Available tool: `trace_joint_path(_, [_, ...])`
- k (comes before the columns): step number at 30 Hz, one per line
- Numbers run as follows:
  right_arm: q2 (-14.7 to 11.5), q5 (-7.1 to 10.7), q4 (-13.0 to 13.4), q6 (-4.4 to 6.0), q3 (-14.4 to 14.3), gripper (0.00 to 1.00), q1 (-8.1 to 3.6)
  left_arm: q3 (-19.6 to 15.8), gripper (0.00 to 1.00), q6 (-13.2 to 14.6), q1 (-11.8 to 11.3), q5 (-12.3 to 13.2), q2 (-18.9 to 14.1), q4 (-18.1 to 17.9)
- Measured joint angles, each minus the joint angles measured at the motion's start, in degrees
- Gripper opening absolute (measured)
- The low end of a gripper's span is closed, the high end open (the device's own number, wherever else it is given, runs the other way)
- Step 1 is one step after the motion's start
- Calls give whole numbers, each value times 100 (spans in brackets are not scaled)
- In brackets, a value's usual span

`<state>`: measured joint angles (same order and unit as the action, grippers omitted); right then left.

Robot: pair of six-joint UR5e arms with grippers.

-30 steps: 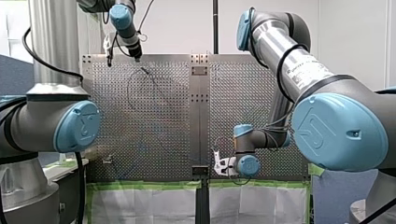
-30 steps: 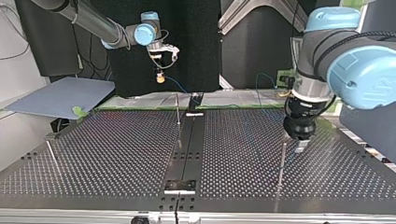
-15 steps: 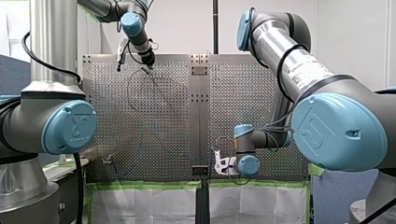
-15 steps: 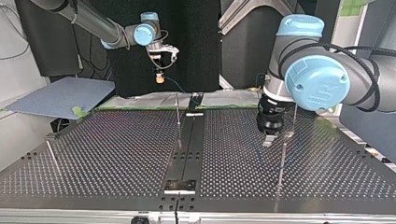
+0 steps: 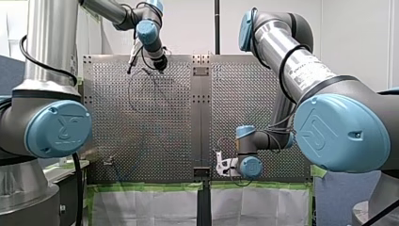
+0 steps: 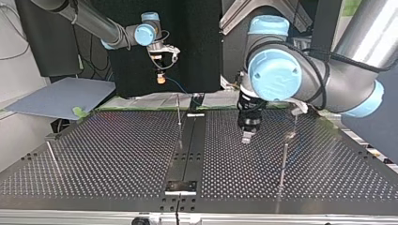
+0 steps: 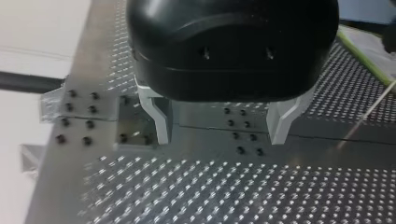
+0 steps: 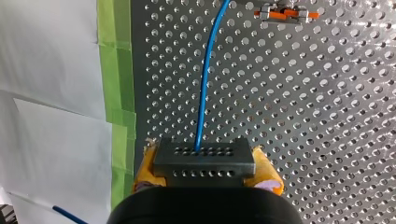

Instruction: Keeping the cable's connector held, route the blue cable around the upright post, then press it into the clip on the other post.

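Right wrist view: our right gripper (image 8: 205, 167) has its yellow pads (image 8: 267, 171) clamped on both sides of a dark, hole-dotted connector (image 8: 204, 156). The blue cable (image 8: 204, 93) leaves the connector and curves gently ahead over the perforated table (image 8: 303, 116), close to the table edge lined with green tape (image 8: 116, 79). An orange and metal clip (image 8: 285, 13) sits further ahead, beside the cable and not touching it.

Top view: we see the right gripper raised above the table's far edge, at the view's left, with the cable trailing down from it. Our left gripper (image 6: 246, 137) is tilted, well above the table, beside the central strip (image 6: 187, 154). It is between a thin upright post (image 6: 179, 112) near the far edge and a second post (image 6: 283, 161) toward the near right corner.

Left wrist view: its two metal fingers (image 7: 159, 122) stand wide apart above the table.
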<state>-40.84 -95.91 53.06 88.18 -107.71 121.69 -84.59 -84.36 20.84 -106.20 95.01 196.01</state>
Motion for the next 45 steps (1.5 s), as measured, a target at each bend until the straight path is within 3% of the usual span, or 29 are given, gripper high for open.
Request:
trace_joint_path(9, [-1, 2, -28, -5, -1, 0, 3, 0, 99, 480, 478, -481, 463, -409])
trace_joint_path(13, [-3, 1, -31, -8, 0, 0, 12, 0, 99, 705, 575, -705, 686, -541])
trace_joint_path(21, [-1, 1, -31, -13, -1, 0, 30, -1, 99, 1146, 528, -1151, 1118, -657])
trace_joint_path(26, [-2, 1, -31, -17, -1, 0, 33, 0, 99, 1266, 444, -1381, 1210, -745])
trace_joint_path(34, [-2, 1, -18, -18, -1, 0, 34, 0, 99, 1357, 346, -1403, 1253, -873])
trace_joint_path(45, [-1, 2, -20, -18, 0, 0, 36, -1, 99, 1527, 256, -1569, 1708, -1263])
